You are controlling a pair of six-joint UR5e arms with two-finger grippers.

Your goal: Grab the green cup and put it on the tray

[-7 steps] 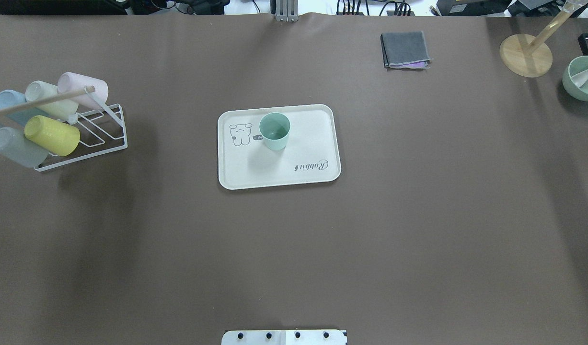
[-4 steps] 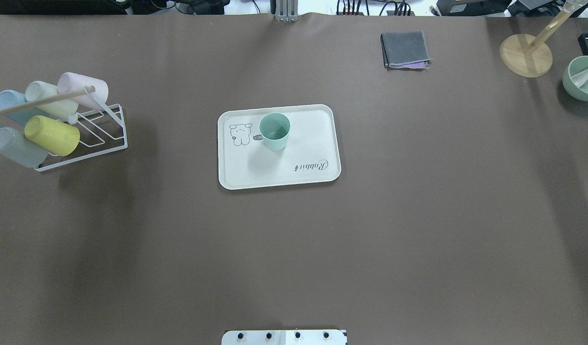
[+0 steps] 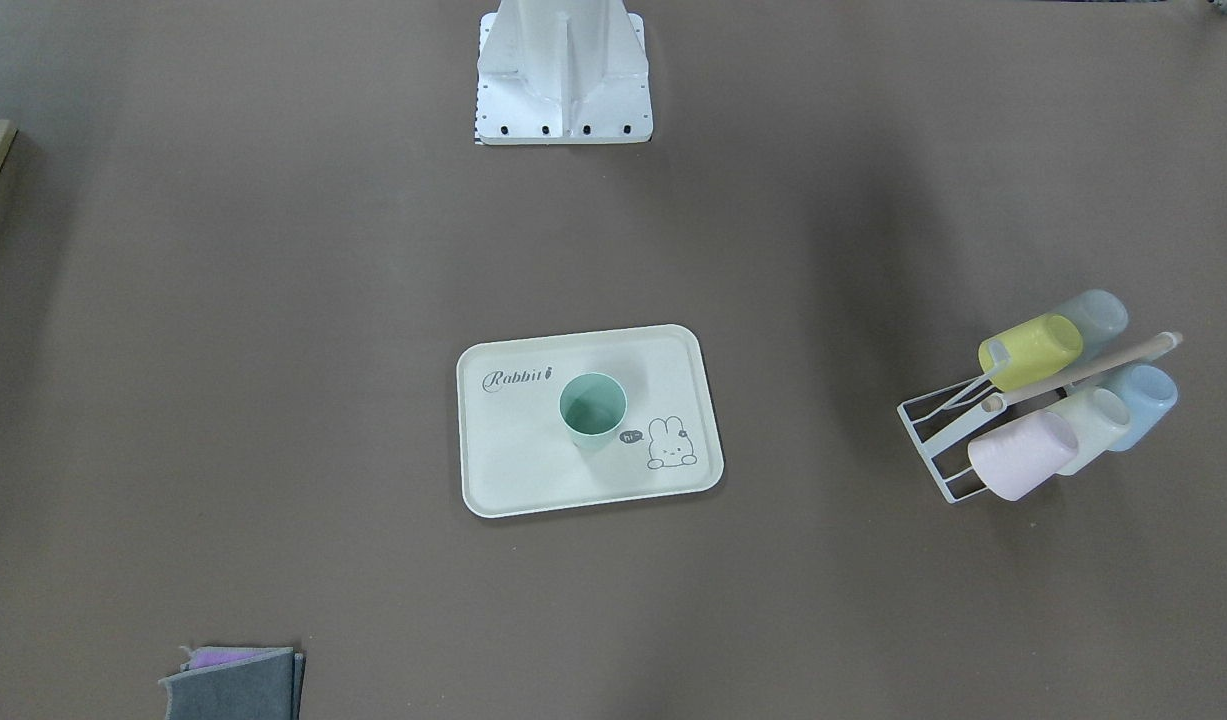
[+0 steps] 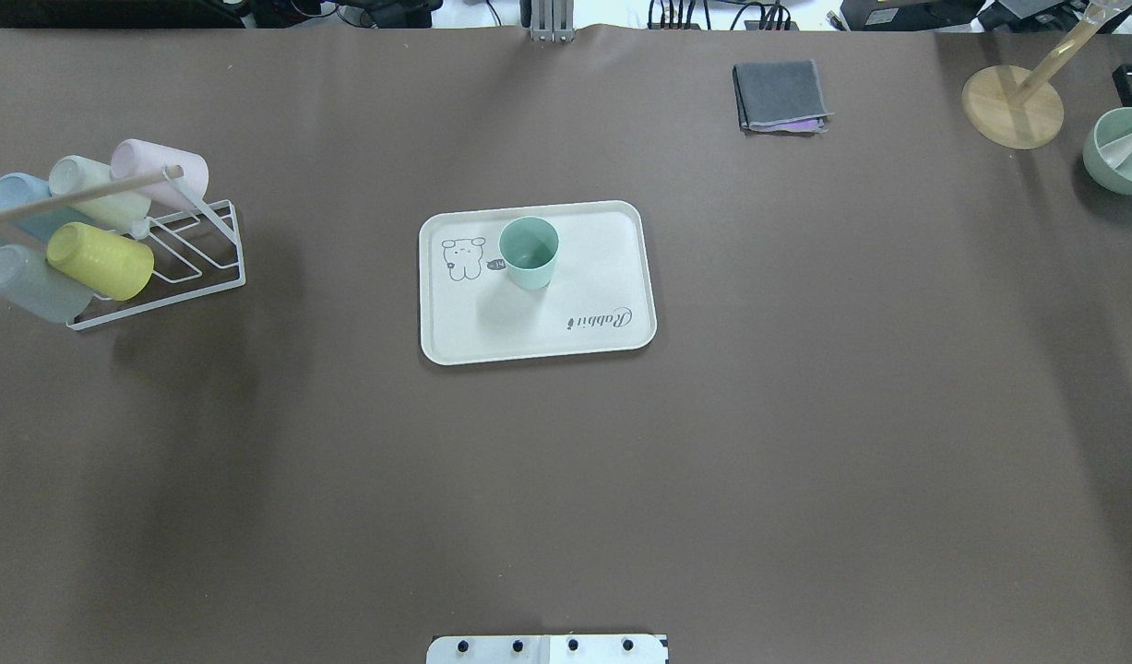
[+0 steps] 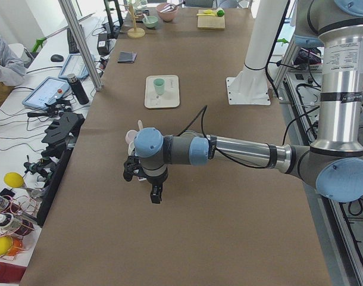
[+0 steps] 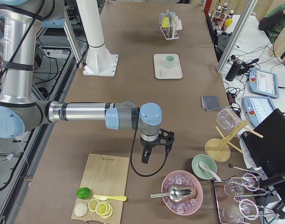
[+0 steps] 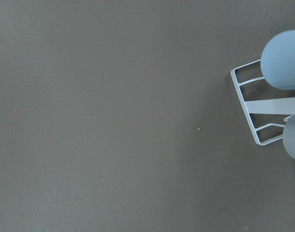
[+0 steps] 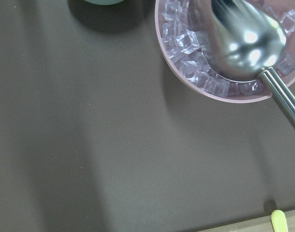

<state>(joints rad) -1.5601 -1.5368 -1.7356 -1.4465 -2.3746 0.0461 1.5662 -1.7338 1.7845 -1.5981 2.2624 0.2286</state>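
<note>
Green cup point(image 4: 529, 252) stands upright, mouth up, on the tray point(image 4: 602, 267) at frame centre in the overhead view, just beside the bunny drawing. Left gripper point(image 5: 155, 195) hangs over the desk point(image 4: 805, 415) mid-frame in the left side view. Right gripper point(image 6: 145, 158) is lower centre in the right side view, near a pink bowl of ice point(image 6: 165, 189); can't tell if either is open or closed.
</note>
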